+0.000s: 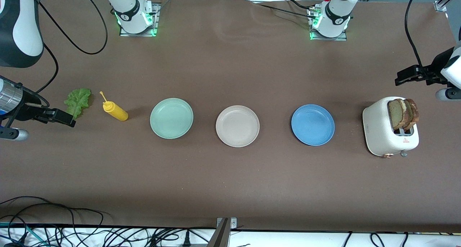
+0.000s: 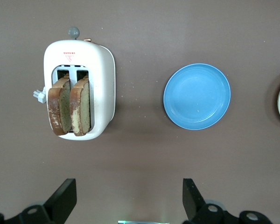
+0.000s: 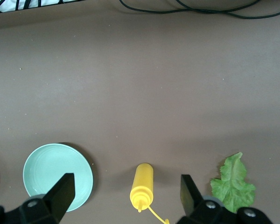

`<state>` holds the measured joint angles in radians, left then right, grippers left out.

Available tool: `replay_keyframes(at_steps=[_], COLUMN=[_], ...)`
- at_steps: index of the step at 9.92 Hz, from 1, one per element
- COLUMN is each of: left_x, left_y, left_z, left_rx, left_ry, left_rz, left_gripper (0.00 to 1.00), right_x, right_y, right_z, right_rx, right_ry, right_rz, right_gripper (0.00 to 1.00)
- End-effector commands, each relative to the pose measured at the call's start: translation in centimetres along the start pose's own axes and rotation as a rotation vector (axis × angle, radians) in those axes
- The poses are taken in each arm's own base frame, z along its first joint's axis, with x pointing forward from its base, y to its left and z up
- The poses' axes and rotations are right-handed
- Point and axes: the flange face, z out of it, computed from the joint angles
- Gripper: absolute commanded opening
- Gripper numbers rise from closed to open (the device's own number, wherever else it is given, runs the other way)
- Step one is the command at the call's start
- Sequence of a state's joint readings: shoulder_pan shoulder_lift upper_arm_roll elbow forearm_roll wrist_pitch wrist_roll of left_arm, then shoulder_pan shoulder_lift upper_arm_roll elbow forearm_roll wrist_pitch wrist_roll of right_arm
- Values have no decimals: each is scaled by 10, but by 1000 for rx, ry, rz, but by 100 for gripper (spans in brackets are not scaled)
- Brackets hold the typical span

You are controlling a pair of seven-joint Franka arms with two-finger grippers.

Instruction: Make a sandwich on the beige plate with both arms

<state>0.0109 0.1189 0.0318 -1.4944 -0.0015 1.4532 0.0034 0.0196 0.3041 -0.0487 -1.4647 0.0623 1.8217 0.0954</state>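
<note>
**Operator:** Where do we find the parts, and how do we expect them to handle?

**Technician:** Two bread slices stand upright in the white toaster at the left arm's end of the table. We judge them light, fairly stiff and crumbly; we grip the exposed upper edge across the thickness, gently. The lettuce leaf lies flat at the right arm's end, beside the yellow squeeze bottle. We judge it limp, thin and hard to pinch; we take a raised ruffle at its edge. The beige plate sits bare between the mint plate and the blue plate.

**Operator:** Claw state?

**Technician:** The left gripper hangs above the table near the toaster, fingers spread wide, holding nothing. The right gripper hangs over the bottle and leaf, equally wide and empty.

**Operator:** Surface and clearance?

**Technician:** The brown tabletop is flat and matte. The plates stand well apart, giving both arms room.
</note>
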Motion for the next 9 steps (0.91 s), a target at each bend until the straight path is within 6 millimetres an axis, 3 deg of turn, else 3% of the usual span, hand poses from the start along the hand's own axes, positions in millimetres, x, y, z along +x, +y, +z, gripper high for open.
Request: replay_keyframes(at_steps=[1,9], left_x=[7,8], left_y=[4,2], left_z=[-4,-1], left_rx=[36,23], left_ry=[12,4], left_rz=[6,12], left_gripper=[100,100], right_x=[-1,-1], right_y=[3,5], right_z=[-7,-7], right_rx=[5,15], right_ry=[7,6], right_rz=[-29,-6], right_gripper=[100,100])
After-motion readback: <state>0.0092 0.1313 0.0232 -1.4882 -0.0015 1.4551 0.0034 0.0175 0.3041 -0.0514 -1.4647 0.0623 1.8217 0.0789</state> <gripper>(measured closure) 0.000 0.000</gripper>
